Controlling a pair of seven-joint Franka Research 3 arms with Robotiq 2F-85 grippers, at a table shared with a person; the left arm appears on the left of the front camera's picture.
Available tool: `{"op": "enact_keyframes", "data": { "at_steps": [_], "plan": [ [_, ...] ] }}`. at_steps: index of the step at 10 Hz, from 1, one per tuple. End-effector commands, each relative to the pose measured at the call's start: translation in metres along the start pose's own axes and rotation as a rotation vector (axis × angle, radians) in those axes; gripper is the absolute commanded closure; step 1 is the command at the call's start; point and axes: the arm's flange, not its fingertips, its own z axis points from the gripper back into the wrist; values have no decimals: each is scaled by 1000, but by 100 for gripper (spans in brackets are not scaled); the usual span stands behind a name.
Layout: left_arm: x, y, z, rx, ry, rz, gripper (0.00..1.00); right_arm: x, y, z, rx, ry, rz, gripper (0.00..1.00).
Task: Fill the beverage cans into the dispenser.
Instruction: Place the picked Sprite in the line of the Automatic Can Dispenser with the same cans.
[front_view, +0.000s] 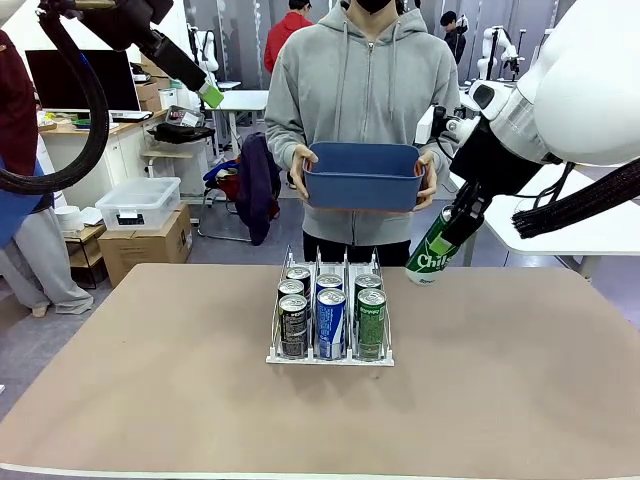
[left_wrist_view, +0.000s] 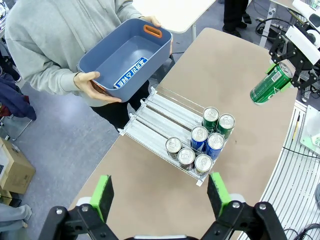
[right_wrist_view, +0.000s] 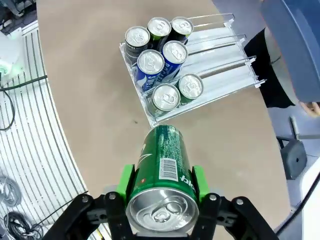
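1. The right gripper (right_wrist_view: 162, 181) is clamped on a green can (right_wrist_view: 165, 150), one green pad on each side of its body near the silver top.
2. That can hangs in the air, clear of the table, off the right side of the dispenser (right_wrist_view: 220, 50) and close to its near end.
3. Its long axis runs along the fingers. The pull-tab end faces the wrist and the base tips down towards the dispenser, so the can is slanted rather than upright.
4. The dispenser holds seven upright cans, all crowded at its near end: three black cans (front_view: 294, 325) in the left lane, two blue-and-white cans (front_view: 330, 322) in the middle lane and two green cans (front_view: 371, 322) in the right lane.
5. The right lane lies on the held can's side, and its bare stretch runs behind the two green cans towards the far end. The can would probably need righting before it drops in there.
6. The left gripper (left_wrist_view: 160, 195) is spread wide and empty, high up to the left of the dispenser, so the right arm is the better placed.
7. Beyond the dispenser's far end, a person holds a blue tub (front_view: 362, 178) in both hands.
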Motion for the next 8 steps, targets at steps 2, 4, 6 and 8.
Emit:
{"op": "enact_keyframes", "data": {
  "at_steps": [2,4,6,8],
  "plan": [
    [-1,2,-1,7,-7,-3,0,2,1,0,-34,22,-28,42],
    [-1,2,-1,7,-7,-3,0,2,3,-6,16,2,-11,42],
    [-1,2,-1,7,-7,-3,0,5,15,-18,25,1,-17,42],
    [-1,2,-1,7,-7,-3,0,7,20,-32,-51,0,126,42]
  ]
}}
